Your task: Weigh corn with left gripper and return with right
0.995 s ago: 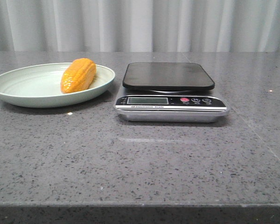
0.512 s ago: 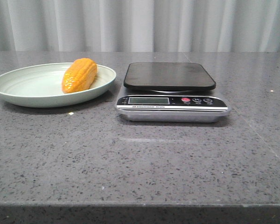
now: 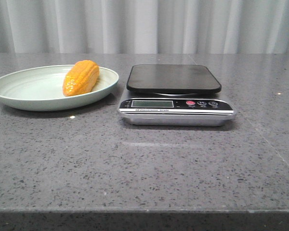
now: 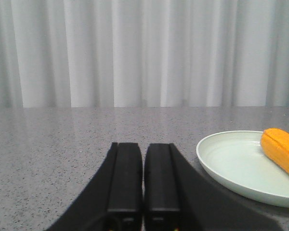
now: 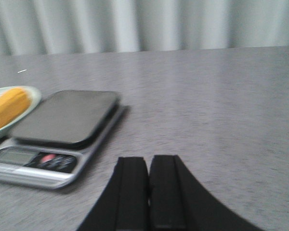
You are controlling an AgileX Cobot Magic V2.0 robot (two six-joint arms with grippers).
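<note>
The orange-yellow corn (image 3: 80,77) lies in a pale green plate (image 3: 24,98) at the table's left; it also shows in the left wrist view (image 4: 282,150) and the right wrist view (image 5: 8,109). A kitchen scale (image 3: 176,94) with a black platform stands right of the plate, with nothing on it. My left gripper (image 4: 143,147) is shut and empty, low over the table to the left of the plate (image 4: 231,163). My right gripper (image 5: 148,161) is shut and empty, to the right of the scale (image 5: 62,125). Neither gripper shows in the front view.
The grey speckled table (image 3: 144,163) runs to a front edge near the bottom of the front view. White curtains (image 3: 144,24) hang behind the table.
The front view has shifted slightly and back; the corn, plate and scale have not moved on the table.
</note>
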